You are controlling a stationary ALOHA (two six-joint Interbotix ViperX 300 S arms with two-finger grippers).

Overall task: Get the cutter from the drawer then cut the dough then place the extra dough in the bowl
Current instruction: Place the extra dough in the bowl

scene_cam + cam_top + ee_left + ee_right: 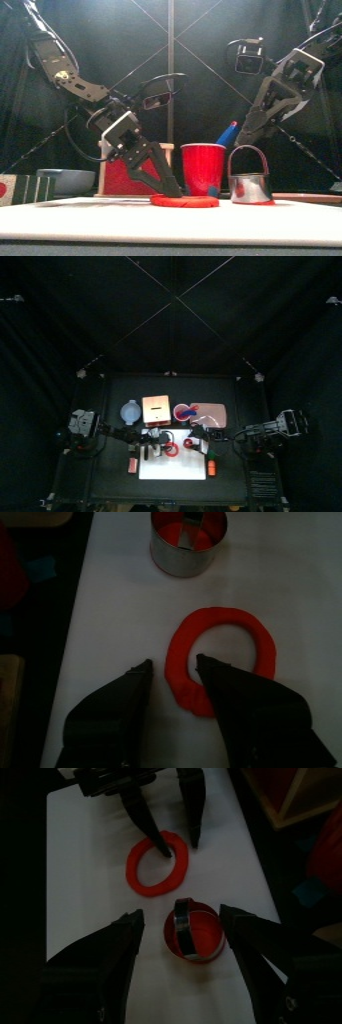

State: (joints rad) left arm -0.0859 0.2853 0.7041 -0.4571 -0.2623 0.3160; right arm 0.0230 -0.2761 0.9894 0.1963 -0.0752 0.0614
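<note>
A red dough ring (225, 652) lies flat on the white cutting board (120, 602). My left gripper (171, 662) is open and low over the board, one jaw on either side of the ring's near rim. The round metal cutter (190, 936) stands upright beside the ring with a red dough disc inside it. My right gripper (181, 913) is open, its jaws wide above the cutter without touching it. In the front view the ring (185, 201) sits left of the cutter (249, 186), whose wire handle stands up under the right gripper (251, 135).
Behind the board stand the red cup (203, 168) with a blue knife (227, 132), the wooden box (134, 170) with its red drawer front, and the blue-grey bowl (67, 180) at the left. The pink tray (203, 413) lies at the back right.
</note>
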